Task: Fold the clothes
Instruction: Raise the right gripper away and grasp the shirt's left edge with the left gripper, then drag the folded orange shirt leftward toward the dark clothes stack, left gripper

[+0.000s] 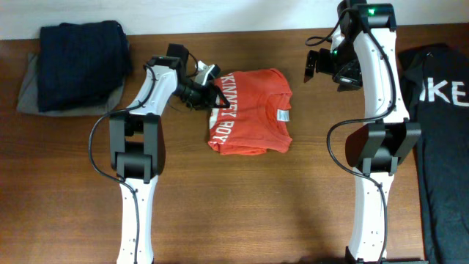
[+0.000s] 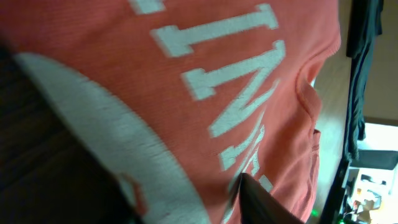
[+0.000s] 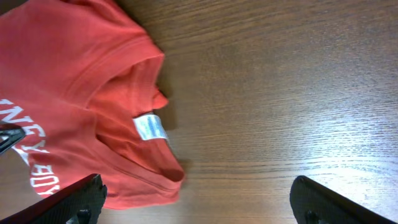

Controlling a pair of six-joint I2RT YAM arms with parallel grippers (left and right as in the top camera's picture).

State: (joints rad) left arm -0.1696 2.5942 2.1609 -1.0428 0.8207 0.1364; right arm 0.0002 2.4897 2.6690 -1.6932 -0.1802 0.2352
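The clothes, an orange-red T-shirt with white lettering, lie folded into a rough square at the table's middle. My left gripper sits at the shirt's upper left edge. In the left wrist view the lettered cloth fills the frame and lies between the fingers of this gripper, which stand partway in; a pinch does not show. My right gripper hangs open above bare wood, right of the shirt. In the right wrist view its gap is empty, with the shirt's collar corner to the left.
A dark navy folded garment lies on a grey one at the back left. A black garment with white lettering covers the table's right edge. The shirt's white neck label faces up.
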